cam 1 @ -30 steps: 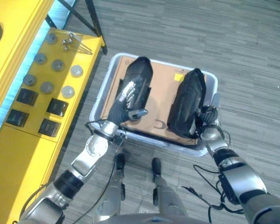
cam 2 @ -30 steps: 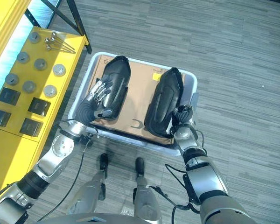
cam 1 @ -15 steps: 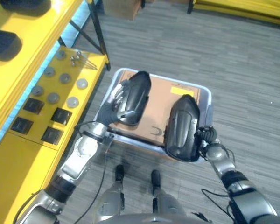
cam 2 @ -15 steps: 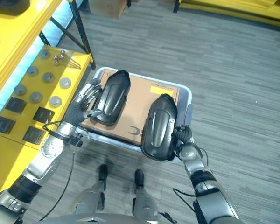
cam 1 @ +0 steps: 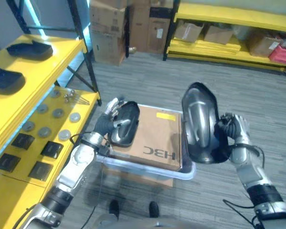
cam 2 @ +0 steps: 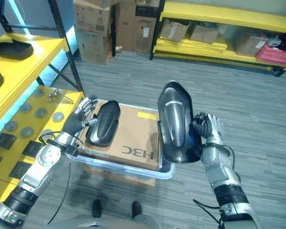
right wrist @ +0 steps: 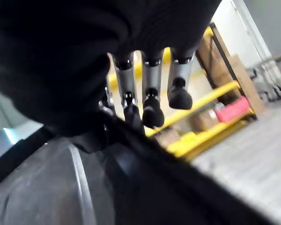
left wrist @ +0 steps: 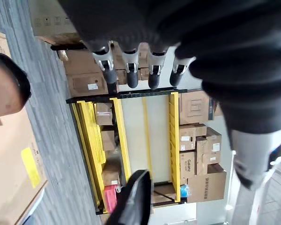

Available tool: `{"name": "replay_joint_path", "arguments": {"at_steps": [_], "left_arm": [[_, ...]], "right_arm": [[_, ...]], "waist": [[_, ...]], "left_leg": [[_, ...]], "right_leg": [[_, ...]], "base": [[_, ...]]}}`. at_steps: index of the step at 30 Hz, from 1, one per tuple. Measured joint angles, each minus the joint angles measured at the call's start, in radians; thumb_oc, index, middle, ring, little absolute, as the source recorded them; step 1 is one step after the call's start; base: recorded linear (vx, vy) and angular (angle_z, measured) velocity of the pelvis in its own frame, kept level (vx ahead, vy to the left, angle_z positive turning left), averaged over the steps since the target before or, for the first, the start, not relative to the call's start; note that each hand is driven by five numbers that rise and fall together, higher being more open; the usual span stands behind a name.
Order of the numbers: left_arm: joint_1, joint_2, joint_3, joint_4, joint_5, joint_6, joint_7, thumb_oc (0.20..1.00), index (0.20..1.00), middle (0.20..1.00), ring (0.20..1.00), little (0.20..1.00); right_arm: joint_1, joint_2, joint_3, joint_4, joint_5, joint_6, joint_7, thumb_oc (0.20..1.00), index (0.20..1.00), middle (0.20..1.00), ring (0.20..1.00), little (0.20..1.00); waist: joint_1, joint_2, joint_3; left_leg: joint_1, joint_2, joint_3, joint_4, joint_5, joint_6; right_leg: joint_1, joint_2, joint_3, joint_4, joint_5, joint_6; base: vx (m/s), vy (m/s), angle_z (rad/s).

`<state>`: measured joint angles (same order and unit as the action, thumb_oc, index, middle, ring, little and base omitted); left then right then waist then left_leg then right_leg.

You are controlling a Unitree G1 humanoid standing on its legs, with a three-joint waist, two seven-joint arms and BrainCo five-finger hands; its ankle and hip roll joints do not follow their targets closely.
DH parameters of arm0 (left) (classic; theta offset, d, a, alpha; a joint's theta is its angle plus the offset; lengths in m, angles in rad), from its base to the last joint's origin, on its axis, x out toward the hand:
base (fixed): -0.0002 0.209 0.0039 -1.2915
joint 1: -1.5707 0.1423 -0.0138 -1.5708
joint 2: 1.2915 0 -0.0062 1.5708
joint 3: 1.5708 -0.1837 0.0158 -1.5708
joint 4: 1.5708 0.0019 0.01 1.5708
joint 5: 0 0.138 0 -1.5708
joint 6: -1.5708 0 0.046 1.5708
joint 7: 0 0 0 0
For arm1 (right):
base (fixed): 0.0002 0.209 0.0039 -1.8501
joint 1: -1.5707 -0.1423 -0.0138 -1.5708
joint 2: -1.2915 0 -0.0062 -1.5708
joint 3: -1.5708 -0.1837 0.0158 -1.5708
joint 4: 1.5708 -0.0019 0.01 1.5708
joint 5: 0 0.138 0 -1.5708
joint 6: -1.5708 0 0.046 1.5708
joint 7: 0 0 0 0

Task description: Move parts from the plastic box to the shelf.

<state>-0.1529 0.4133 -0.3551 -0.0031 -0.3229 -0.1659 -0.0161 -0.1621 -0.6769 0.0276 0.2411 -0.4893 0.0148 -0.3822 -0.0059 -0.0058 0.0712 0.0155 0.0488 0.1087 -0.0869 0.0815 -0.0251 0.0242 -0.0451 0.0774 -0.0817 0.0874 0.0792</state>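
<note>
**Carrying one black part clear while the other waits in the box**

The right hand (cam 2: 207,131) is curling its fingers (right wrist: 152,101) round the edge of a glossy black moulded part (cam 2: 174,121), holding it upright above the plastic box (cam 2: 121,164). The left hand (cam 2: 81,114) is holding relaxed, straight fingers clear of the second black part (cam 2: 102,124), which is lying on cardboard (cam 2: 133,136) in the box. To do this well, I judge the grip should be kept firm and the part turned level toward the yellow shelf (cam 1: 24,69), avoiding the small metal pieces (cam 1: 57,114) below.
</note>
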Motion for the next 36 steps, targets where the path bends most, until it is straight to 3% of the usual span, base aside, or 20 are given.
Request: {"name": "replay_joint_path", "arguments": {"at_steps": [6, 12, 16, 21, 36], "left_arm": [[-0.020, -0.063, -0.047, 0.107, 0.002, 0.067, -0.025, 1.000, 1.000, 1.000, 1.000, 1.000], [-0.070, -0.127, -0.131, 0.181, -0.031, 0.093, -0.028, 1.000, 1.000, 1.000, 1.000, 1.000], [-0.099, -0.145, -0.141, 0.182, -0.049, 0.093, -0.021, 1.000, 1.000, 1.000, 1.000, 1.000], [-0.204, -0.172, -0.197, 0.180, -0.116, 0.093, 0.018, 1.000, 1.000, 1.000, 1.000, 1.000], [-0.254, -0.256, -0.241, 0.287, -0.136, 0.093, 0.128, 1.000, 1.000, 1.000, 1.000, 1.000]], "right_arm": [[0.002, -0.028, -0.026, -0.220, -0.167, -0.001, -0.002, 0.200, 0.200, 0.200, 0.200, 0.200], [-0.011, -0.029, 0.005, -0.286, -0.260, -0.011, -0.013, 0.200, 0.200, 0.200, 0.200, 0.200], [-0.014, -0.030, 0.016, -0.286, -0.266, -0.016, -0.016, 0.200, 0.200, 0.200, 0.200, 0.200], [-0.124, -0.026, 0.117, -0.281, -0.302, -0.005, -0.065, 0.200, 0.200, 0.200, 0.200, 0.200], [-0.210, 0.086, 0.210, -0.360, -0.293, -0.009, -0.123, 0.200, 0.200, 0.200, 0.200, 0.200]], "waist": [[-0.029, 0.015, -0.012], [-0.049, 0.012, -0.021], [-0.055, 0.010, -0.025], [-0.059, 0.012, -0.037], [-0.060, 0.012, -0.037]], "left_leg": [[0.016, 0.000, 0.005, 0.000, -0.002, 0.001], [0.027, 0.000, 0.028, 0.000, -0.007, 0.001], [0.029, 0.000, 0.030, 0.000, -0.008, 0.002], [0.035, 0.000, 0.039, 0.000, -0.011, 0.000], [0.037, 0.000, 0.050, 0.000, -0.011, -0.001]], "right_leg": [[0.013, 0.000, 0.005, 0.000, -0.004, 0.000], [0.014, 0.000, 0.024, 0.000, -0.003, 0.001], [0.014, 0.000, 0.025, 0.000, -0.004, 0.001], [0.016, 0.000, 0.034, 0.000, -0.006, 0.006], [0.013, 0.000, 0.044, 0.000, -0.005, 0.003]], "base": [[0.00, 0.003, -0.02], [-0.01, 0.007, -0.10], [0.01, 0.007, -0.03], [-0.01, 0.004, -0.03], [0.00, 0.001, -0.01]]}}
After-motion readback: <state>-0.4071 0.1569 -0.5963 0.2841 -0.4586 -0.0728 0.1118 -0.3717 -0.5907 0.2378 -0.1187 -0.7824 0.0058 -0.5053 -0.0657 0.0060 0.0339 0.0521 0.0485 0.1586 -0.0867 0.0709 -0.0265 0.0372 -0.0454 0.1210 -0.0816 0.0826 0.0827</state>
